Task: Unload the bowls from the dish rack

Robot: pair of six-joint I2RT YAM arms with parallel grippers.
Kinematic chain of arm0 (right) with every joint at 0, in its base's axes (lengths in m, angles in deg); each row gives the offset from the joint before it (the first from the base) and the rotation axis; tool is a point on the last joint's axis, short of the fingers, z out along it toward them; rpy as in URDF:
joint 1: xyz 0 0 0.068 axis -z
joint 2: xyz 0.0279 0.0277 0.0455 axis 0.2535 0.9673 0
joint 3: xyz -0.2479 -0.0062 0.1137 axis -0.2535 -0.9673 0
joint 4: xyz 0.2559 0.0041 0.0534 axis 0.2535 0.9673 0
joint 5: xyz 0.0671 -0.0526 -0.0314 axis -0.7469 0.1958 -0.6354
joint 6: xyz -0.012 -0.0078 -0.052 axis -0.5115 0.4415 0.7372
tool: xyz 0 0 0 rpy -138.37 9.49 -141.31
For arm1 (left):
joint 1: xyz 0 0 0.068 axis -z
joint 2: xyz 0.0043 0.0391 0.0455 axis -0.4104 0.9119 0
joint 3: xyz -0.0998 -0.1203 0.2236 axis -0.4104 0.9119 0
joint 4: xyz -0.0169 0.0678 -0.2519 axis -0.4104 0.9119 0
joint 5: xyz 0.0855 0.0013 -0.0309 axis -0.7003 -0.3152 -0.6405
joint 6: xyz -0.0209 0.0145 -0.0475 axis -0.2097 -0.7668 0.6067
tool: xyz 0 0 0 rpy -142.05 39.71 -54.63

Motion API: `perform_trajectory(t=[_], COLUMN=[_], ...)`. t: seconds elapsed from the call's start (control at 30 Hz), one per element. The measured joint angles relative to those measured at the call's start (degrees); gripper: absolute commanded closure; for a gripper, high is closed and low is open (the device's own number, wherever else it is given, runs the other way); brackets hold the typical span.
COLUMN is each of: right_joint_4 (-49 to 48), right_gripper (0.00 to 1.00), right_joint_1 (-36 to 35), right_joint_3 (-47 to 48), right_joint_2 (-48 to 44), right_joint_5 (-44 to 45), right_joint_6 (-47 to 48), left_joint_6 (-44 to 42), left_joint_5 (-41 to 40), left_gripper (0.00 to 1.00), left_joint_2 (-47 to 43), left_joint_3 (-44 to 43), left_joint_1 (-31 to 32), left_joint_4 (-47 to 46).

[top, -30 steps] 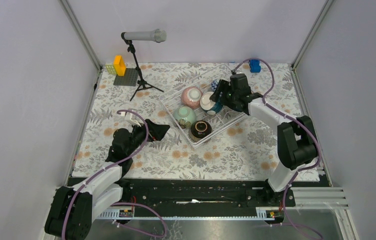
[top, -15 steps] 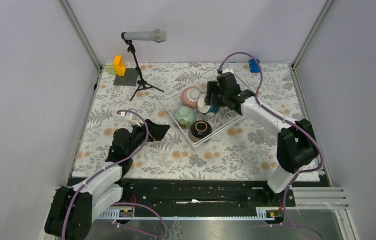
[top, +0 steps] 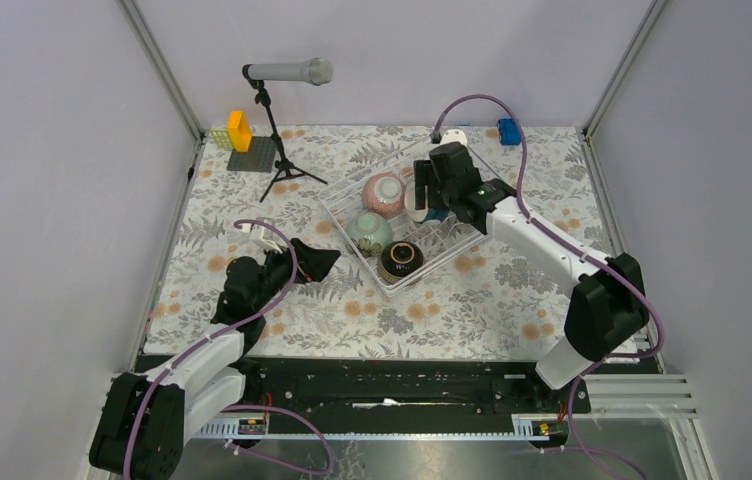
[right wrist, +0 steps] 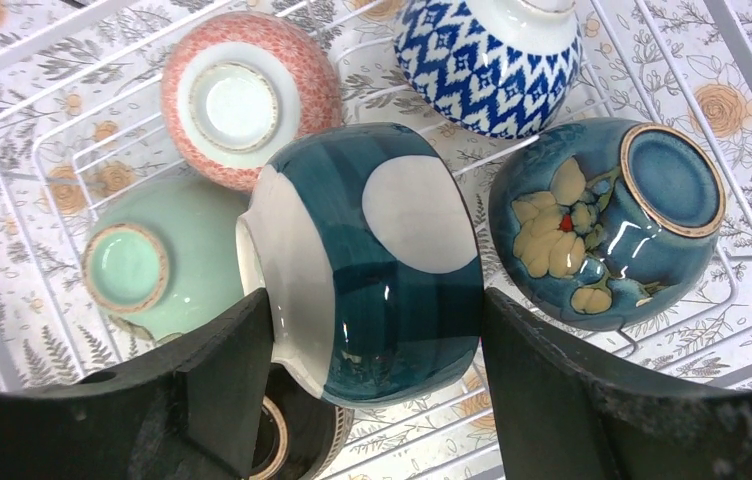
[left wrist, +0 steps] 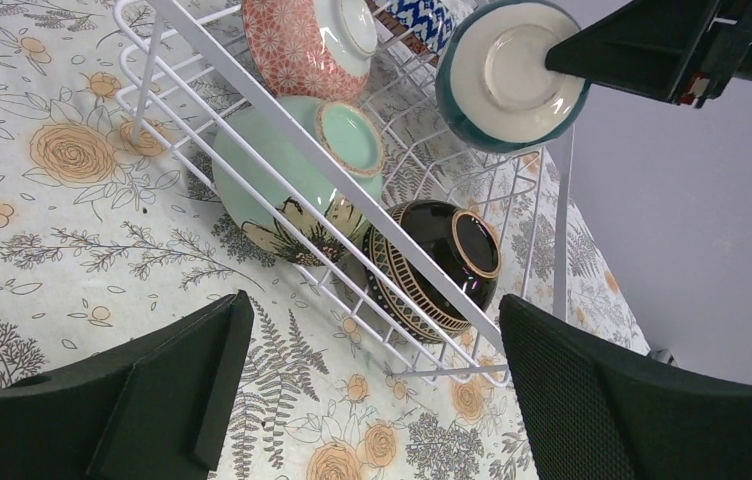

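Teal outside and white within, one bowl is pinched on its side between the right gripper fingers. Directly beneath it lies the dish rack, with five upturned bowls inside. Left gripper spread wide, empty, rack just ahead.

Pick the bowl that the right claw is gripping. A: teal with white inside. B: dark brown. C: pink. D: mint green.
A: the right wrist view shows the teal bowl pinched between the two fingers of the right claw, while the pink bowl, mint bowl and brown bowl lie untouched.
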Motion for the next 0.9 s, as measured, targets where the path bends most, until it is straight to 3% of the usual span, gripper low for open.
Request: perform_trajectory(t=[0.2,0.47,0.67,0.9], right_joint_4=[2.5,3.1,-6.3,-18.4], right_gripper=[0.44,0.44,0.46,0.47], right_joint_1=[0.0,0.7,6.3,9.6], right_joint_3=[3.5,5.0,0.5,-4.7], right_joint_2=[-0.9,-4.3,-7.8,-7.8], right_joint_5=[-4.4,-16.7,-34.7,-45.9], right_joint_6=[-1.8,-7.1,-16.6,-28.2], left_joint_6=[1.4,13.5,22.0,29.7], left_joint_5=[2.0,4.4,6.8,10.1], left_gripper=[0.01,0.01,0.01,0.01], left_joint_2=[0.2,0.1,1.1,4.7], left_joint_3=[0.0,-3.5,-10.9,-15.1], left_joint_1=[0.0,0.0,0.0,0.0], left_joint_4=[-1.7,-2.9,-4.1,-9.7])
